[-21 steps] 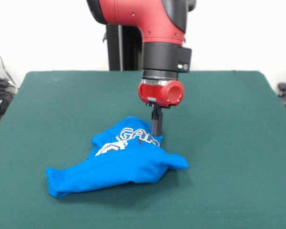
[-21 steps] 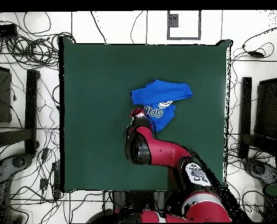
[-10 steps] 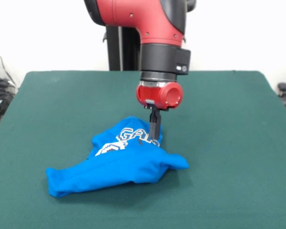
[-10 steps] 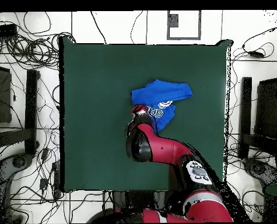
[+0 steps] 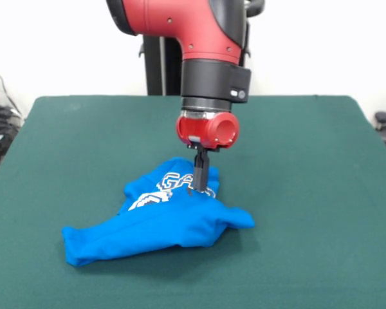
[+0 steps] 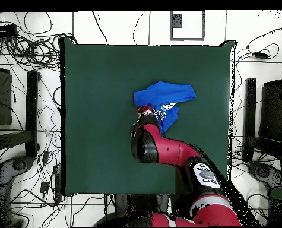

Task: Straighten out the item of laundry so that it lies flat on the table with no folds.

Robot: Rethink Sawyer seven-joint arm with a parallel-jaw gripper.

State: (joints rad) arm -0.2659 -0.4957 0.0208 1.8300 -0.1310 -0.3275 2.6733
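End effector [image 5: 201, 183] sits low on the laundry [image 5: 161, 217], fingers pressed together, moving across the lettering with no cloth pinched. Garment lies bunched mid desk [image 5: 309, 193]. No grasp yet; cloth still to be spread.

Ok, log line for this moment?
gripper: down on lettered part of laundry, fingers close together | laundry: bunched, folded | table: bare elsewhere | task: not done

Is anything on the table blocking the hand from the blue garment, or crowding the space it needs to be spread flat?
Nothing visible does. The hand is already down at the crumpled item of laundry, at its lettered part. The table around the garment shows only green surface in both views.
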